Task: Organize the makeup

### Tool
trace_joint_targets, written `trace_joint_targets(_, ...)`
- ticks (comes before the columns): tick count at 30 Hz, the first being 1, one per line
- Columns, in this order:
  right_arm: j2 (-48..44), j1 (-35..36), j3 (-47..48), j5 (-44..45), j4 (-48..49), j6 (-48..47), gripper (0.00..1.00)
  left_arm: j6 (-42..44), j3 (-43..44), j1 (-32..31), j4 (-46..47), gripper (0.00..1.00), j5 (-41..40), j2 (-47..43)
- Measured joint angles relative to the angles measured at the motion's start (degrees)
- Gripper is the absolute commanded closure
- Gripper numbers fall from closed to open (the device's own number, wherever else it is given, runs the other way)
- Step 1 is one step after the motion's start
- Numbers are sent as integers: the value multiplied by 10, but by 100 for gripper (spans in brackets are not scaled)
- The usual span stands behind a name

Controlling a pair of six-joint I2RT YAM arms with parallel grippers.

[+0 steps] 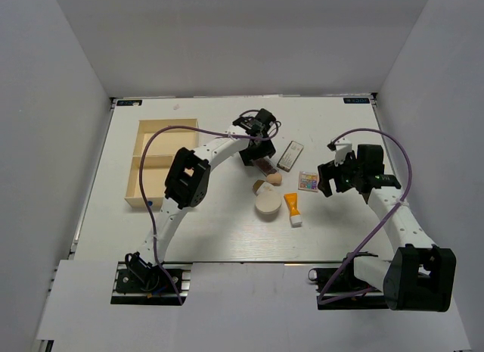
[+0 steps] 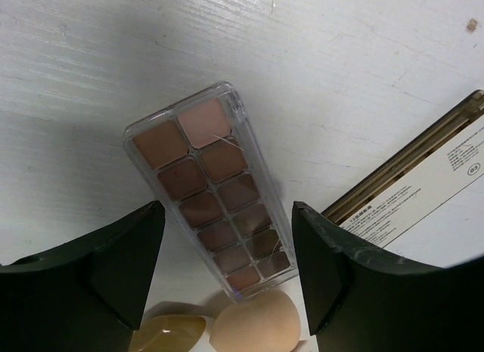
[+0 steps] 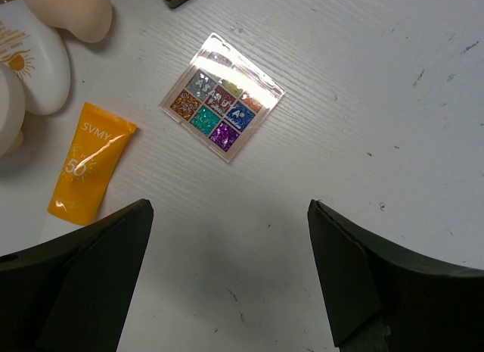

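Note:
The makeup lies mid-table. My left gripper is open over a slim clear case of brown shades, which lies between its fingers. The beige egg-shaped sponge touches the case's near end. A second slim case with a white label lies to the right, seen from above as well. My right gripper is open and empty beside the multicolour square palette. The orange white-capped tube and cream round compact lie left of the palette.
The light wooden compartment tray stands at the left of the table. An amber translucent piece lies beside the sponge. The white walls enclose the table on three sides.

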Motion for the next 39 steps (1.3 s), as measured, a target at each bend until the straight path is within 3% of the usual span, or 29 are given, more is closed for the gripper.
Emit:
trace_joint_targets(18, -1, 0, 0, -11, 11, 8, 11, 32, -33, 3, -23, 15, -2, -22)
trace_joint_targets(39, -1, 0, -7, -18, 15, 8, 11, -68, -30, 16, 15, 10, 116, -17)
